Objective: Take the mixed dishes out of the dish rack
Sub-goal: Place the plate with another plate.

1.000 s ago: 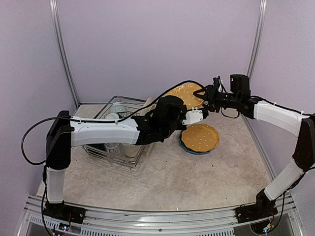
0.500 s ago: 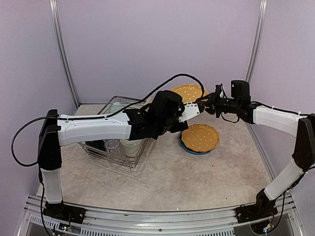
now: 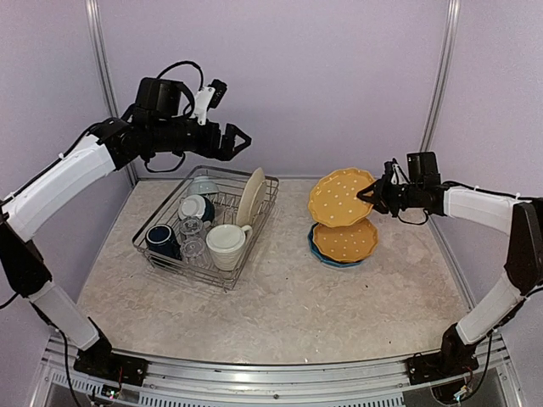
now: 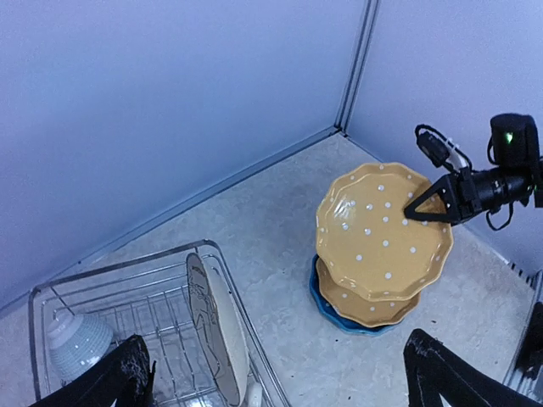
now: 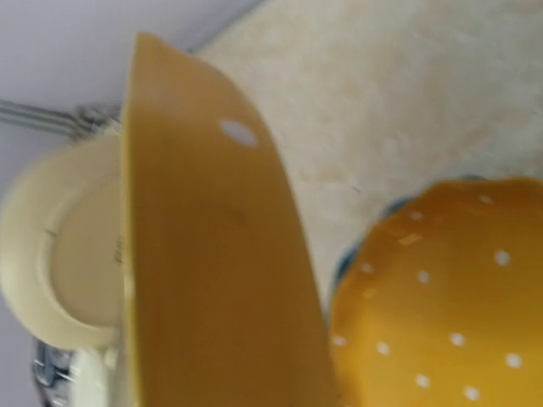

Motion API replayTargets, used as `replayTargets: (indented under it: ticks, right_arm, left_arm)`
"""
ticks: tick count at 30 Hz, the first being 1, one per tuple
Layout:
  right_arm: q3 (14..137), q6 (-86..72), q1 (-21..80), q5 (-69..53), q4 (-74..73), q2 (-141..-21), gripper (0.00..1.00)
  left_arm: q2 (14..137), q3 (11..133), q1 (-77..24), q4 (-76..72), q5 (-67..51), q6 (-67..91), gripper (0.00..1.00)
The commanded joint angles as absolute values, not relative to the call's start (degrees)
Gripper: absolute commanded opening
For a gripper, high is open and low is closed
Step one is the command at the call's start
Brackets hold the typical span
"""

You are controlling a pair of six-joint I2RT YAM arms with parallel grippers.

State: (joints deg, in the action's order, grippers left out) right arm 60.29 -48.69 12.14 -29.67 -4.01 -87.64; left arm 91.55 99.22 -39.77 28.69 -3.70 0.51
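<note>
My right gripper (image 3: pixel 368 197) is shut on the rim of a yellow dotted plate (image 3: pixel 339 197), holding it tilted just above a second yellow dotted plate (image 3: pixel 346 240) that lies on a blue plate (image 3: pixel 326 254). The held plate (image 5: pixel 212 271) fills the right wrist view edge-on and hides the fingers. My left gripper (image 3: pixel 238 136) hangs open and empty, high over the back of the dish rack (image 3: pixel 161 263). The rack holds an upright cream floral plate (image 3: pixel 252 197), a large cream mug (image 3: pixel 226 246), a navy mug (image 3: pixel 160 239), clear glasses (image 3: pixel 192 238) and bowls (image 3: pixel 199 203).
Purple walls close the back and both sides, with metal posts (image 3: pixel 108 85) at the corners. In the left wrist view the held plate (image 4: pixel 386 233) and the right gripper (image 4: pixel 428 206) sit by the back right corner, and the rack's wire rim (image 4: pixel 127 263) is at lower left.
My left gripper opened off the yellow plate and swung up and back to the left above the rack. The right gripper closed on the plate and lowered it over the stack.
</note>
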Motion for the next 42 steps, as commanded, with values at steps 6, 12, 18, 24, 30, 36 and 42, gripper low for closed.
replayTargets:
  ticks: [6,12,18,24,30,36,42]
  right_arm:
    - [63.8,-38.5,11.8,-28.2,-8.6,-90.7,0.0]
    - [62.6,-37.7,10.7,-28.8,-9.1,-92.3,0.0]
    - [59.6,-38.0,9.6,-29.3,-7.4,-93.4,0.0]
    - [57.0,-40.7,9.7,-32.4,-2.4,-95.4,0.02]
    - [56.1,-41.8,10.8,-35.0,-0.1,-97.6,0.07]
    - [58.7,-35.6,11.6,-30.0,-7.6,-97.7,0.18]
    - [61.7,-28.7,11.6,-22.5,-17.1,-95.4,0.47]
  left_arm:
    - [91.1,89.3,-23.0,24.9,-37.1,29.2,0.96]
    - [96.0,90.1,-22.7,24.1,-38.3,29.9,0.93]
    - [99.9,91.0,-22.1,23.4,-38.6,31.1,0.89]
    - [103.0,92.2,-21.8,22.2,-39.5,31.9,0.83]
    - [106.4,93.7,-21.8,21.5,-41.5,32.7,0.69]
    - [109.6,94.7,-22.3,21.8,-43.7,33.1,0.61]
    - [110.5,95.3,-23.7,23.0,-43.3,31.6,0.6]
